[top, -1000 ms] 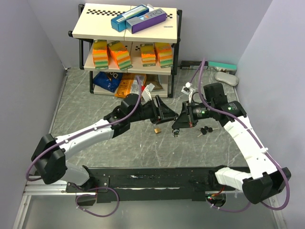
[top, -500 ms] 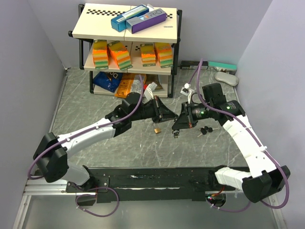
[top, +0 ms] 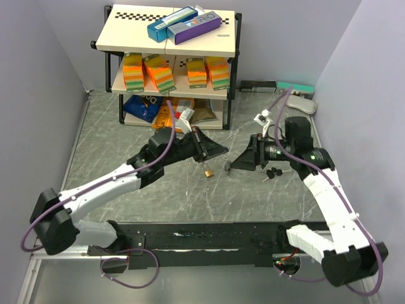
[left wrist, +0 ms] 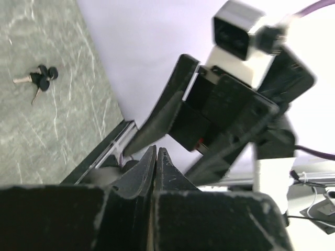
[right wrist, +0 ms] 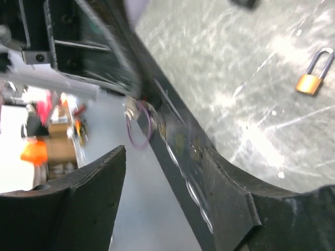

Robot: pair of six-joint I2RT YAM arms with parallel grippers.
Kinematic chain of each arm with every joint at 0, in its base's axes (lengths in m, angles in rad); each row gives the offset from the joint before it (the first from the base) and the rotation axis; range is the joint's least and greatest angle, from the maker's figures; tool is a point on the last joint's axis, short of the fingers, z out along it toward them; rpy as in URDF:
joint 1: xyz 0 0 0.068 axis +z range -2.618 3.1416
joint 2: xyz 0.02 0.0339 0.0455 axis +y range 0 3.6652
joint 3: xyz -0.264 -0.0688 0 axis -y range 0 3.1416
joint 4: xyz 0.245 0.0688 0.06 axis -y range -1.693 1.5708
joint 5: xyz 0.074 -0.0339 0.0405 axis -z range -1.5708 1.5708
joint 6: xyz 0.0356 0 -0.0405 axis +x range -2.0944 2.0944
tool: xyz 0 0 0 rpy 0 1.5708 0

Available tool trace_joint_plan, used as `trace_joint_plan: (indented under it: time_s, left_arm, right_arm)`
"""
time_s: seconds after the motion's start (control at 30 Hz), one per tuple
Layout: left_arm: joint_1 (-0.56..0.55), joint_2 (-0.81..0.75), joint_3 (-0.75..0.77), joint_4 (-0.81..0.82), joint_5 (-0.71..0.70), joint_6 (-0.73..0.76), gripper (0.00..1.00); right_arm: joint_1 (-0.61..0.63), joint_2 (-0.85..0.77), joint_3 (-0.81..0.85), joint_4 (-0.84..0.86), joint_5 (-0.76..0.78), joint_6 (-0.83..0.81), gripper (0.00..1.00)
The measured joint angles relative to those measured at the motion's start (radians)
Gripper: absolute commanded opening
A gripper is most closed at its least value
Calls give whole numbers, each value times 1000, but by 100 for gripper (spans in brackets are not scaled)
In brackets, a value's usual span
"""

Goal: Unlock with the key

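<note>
My left gripper point(top: 221, 151) hangs clenched on a small bunch of keys near the padlock point(top: 207, 171), my right gripper point(top: 235, 161) released beside it, other keys point(top: 273, 172) farther right; unsteadied, the padlock could skid away from a key

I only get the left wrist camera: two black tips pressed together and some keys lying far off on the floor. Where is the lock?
Observer: The padlock lies on the table, near the left gripper but not touching it.
Visitor: There's another black claw ahead. Is it holding anything?
Observer: No. The right gripper is open with nothing between its fingers, and the padlock lies apart from it.
Visitor: What's behind the arms?
Observer: A shelf stacked with colourful packs stands by the far wall.
</note>
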Motion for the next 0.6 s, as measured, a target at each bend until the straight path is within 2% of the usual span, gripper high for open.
trace_joint_plan:
  time_s: [0.17,0.43,0.6]
  left_arm:
    - [1,-79,-43,21,-61,-2,1]
    - [1,-96,-61,45,-81,-3,1]
    - [1,-96,-61,48,-85,-3,1]
  right_arm:
    - [-59,-95,-106,166,-31,135,66]
    - [-52,-126,-122,310,-7,238,58]
    - [-2,-128,-122,375,39,286,54]
